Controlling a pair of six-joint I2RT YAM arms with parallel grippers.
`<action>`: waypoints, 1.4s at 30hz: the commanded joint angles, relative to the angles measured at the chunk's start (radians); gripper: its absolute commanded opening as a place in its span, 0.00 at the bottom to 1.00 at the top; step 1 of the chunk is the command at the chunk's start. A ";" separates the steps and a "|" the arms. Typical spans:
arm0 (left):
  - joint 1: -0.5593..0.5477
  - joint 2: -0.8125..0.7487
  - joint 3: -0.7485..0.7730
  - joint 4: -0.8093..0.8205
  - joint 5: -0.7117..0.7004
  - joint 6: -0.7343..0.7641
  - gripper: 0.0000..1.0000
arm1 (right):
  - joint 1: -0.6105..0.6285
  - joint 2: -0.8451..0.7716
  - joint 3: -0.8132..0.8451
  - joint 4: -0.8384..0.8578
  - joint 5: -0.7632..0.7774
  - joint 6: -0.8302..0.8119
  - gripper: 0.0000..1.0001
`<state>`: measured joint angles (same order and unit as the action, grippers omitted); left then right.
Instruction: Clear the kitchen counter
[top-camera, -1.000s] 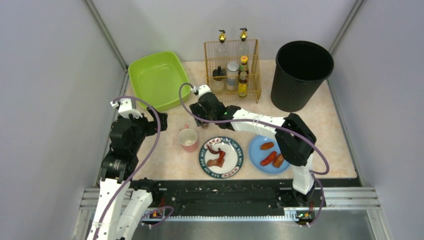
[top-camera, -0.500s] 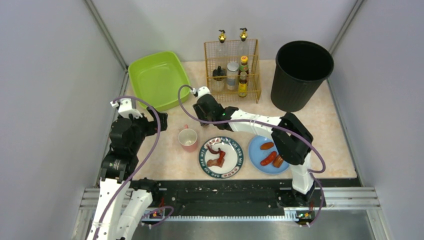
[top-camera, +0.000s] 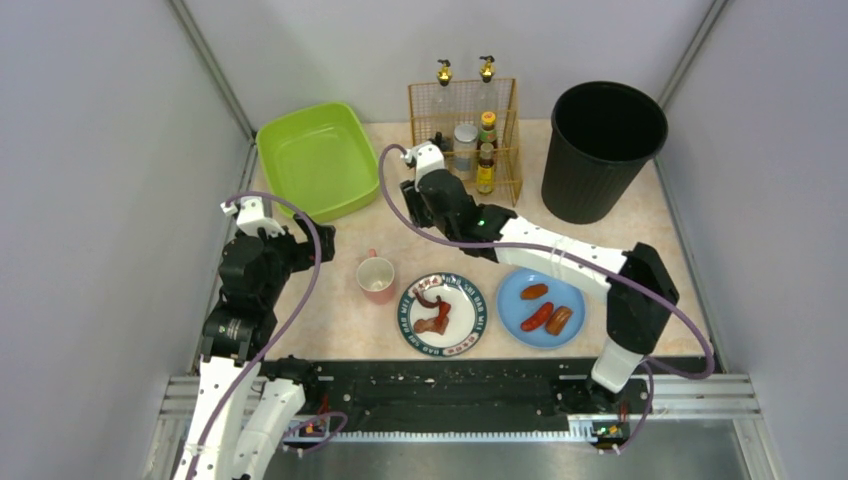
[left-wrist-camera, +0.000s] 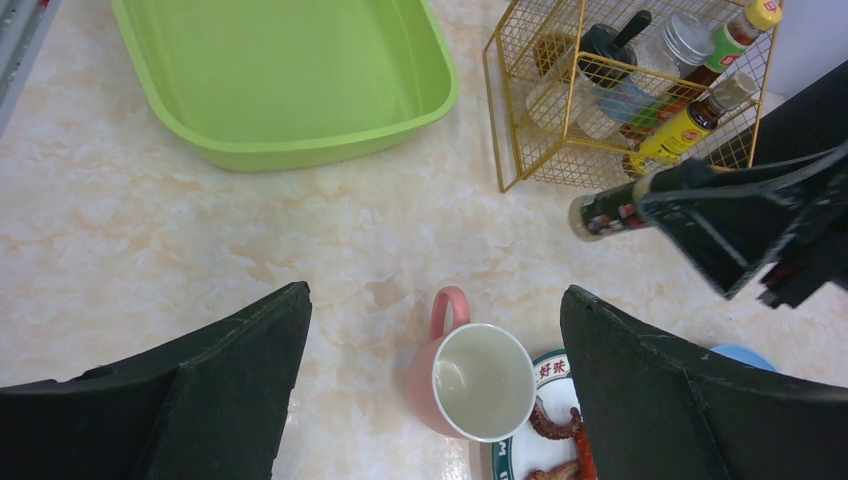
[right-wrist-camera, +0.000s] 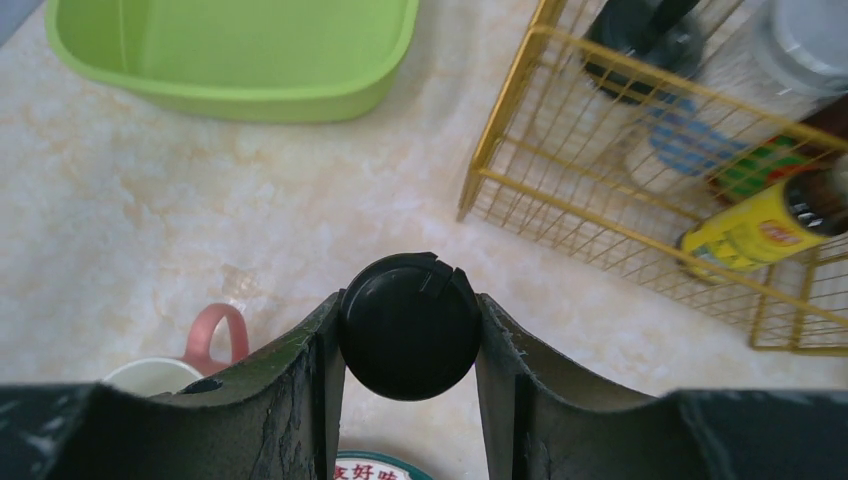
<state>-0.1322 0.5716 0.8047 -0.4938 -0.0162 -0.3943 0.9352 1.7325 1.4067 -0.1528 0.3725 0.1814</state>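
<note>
On the pale marble kitchen counter (top-camera: 330, 300) stand a pink mug (top-camera: 377, 278), a patterned plate (top-camera: 410, 318) with reddish food scraps, and a blue plate (top-camera: 512, 292) with sausages. My right gripper (right-wrist-camera: 408, 300) is shut on a dark bottle with a round black cap (right-wrist-camera: 410, 325). It holds the bottle above the counter, in front of the gold wire rack (top-camera: 500, 185). In the left wrist view the bottle (left-wrist-camera: 605, 212) shows a red label. My left gripper (left-wrist-camera: 435, 292) hangs wide open above the mug (left-wrist-camera: 470, 375), holding nothing.
A green tub (top-camera: 318, 160) stands at the back left. The wire rack holds several bottles and jars. A black bin (top-camera: 603, 150) is at the back right. Grey walls close in both sides, and a black rail runs along the near edge.
My right gripper shut on the bottle near the mug, then lifted it back and to the right, towards the wire rack. The left arm has not moved.
</note>
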 joint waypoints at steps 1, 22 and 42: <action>0.005 -0.009 0.003 0.026 -0.005 0.001 0.99 | 0.006 -0.096 0.004 0.041 0.106 -0.062 0.03; 0.005 -0.004 0.002 0.027 0.001 0.000 0.99 | -0.216 0.078 0.237 0.040 0.066 -0.099 0.00; 0.005 -0.003 0.002 0.027 0.001 0.000 0.99 | -0.285 0.310 0.354 0.001 -0.014 -0.013 0.00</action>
<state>-0.1322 0.5720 0.8047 -0.4938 -0.0158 -0.3943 0.6640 2.0106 1.6905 -0.1665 0.3859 0.1383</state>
